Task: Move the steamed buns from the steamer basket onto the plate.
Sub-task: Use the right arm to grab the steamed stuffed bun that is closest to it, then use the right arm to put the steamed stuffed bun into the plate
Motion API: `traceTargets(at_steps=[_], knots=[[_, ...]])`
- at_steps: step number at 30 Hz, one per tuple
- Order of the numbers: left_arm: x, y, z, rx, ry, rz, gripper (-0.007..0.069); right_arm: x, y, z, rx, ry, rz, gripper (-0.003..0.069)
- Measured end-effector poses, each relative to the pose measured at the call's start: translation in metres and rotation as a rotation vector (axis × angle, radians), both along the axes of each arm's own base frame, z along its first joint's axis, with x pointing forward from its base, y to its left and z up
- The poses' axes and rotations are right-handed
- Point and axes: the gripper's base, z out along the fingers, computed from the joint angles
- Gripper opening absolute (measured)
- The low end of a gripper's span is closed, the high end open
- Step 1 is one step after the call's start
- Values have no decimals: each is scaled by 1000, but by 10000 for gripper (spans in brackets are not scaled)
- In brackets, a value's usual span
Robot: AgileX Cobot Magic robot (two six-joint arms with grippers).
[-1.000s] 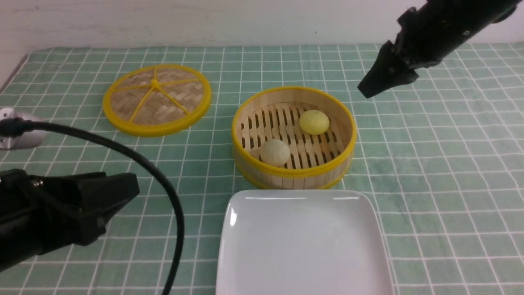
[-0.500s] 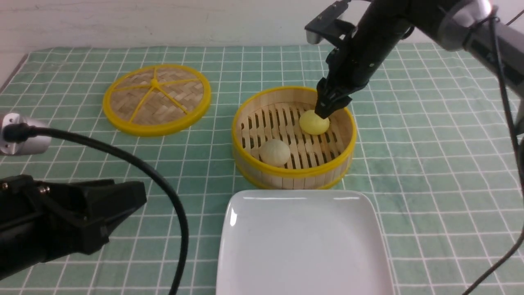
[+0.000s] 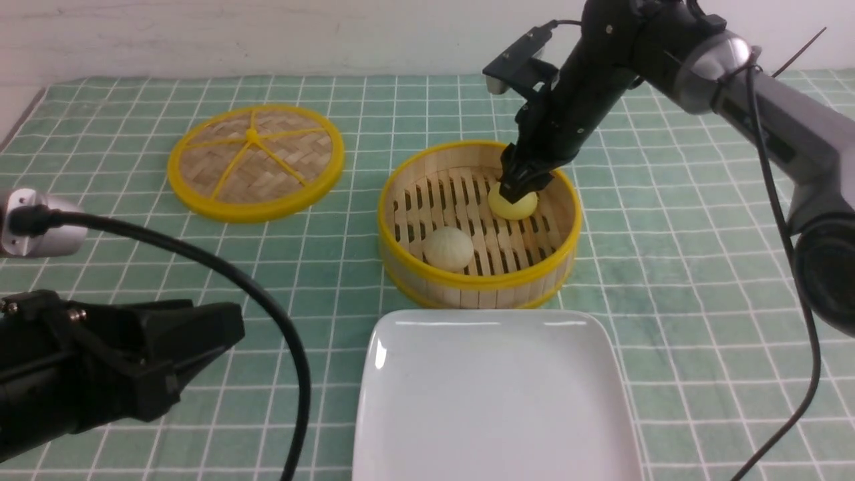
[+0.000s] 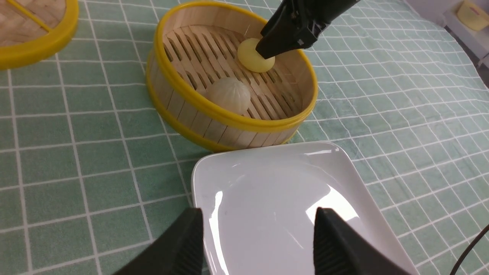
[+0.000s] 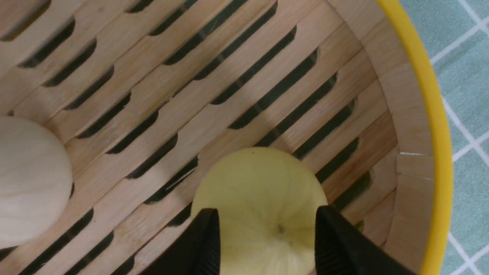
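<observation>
The steamer basket (image 3: 482, 281) stands mid-table with two steamed buns on its slatted floor. My right gripper (image 3: 518, 192) reaches down into it, open, its fingertips (image 5: 208, 229) straddling the pale yellow bun (image 3: 516, 207) (image 5: 259, 183), which rests on the slats. The off-white bun (image 3: 449, 248) (image 4: 228, 95) lies apart, toward the basket's near left. The white plate (image 3: 494, 401) sits just in front of the basket, bare. My left gripper (image 3: 227, 329) hovers well above the table at the near left, open and holding nothing; in its wrist view the gripper (image 4: 258, 215) frames the plate (image 4: 267, 179).
The flat woven lid (image 3: 255, 160) with a yellow rim lies at the far left. A black cable (image 3: 267, 300) arcs over the near-left cloth from a silver camera housing (image 3: 33, 224). A green checked cloth covers the table; a white wall bounds the far edge.
My right arm swung in from the far right and came down into the basket, its fingertips now around the yellow bun and slightly narrower. The left gripper crept slightly forward.
</observation>
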Motion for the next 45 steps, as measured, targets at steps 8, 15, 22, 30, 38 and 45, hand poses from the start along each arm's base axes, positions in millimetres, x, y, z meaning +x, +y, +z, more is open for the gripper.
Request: traceTargets(at_steps=[8, 15, 22, 30, 38, 45], knots=[[0, 0, 0, 0, 0, 0, 408, 2, 1, -8, 3, 4, -2, 148], [1, 1, 0, 1, -4, 8, 408, -5, 1, 34, 9, -44, 42, 11], [2, 3, 1, 6, -21, 36, 408, -41, -7, 163, 199, -271, -62, 11], [3, 4, 2, 12, -32, 46, 408, -90, -24, 234, 391, -259, -256, 11], [3, 4, 2, 12, -32, 46, 408, -138, -34, 240, 431, -99, -256, 11], [3, 4, 2, 12, -32, 46, 407, -168, -41, 168, 306, 174, -256, 11]])
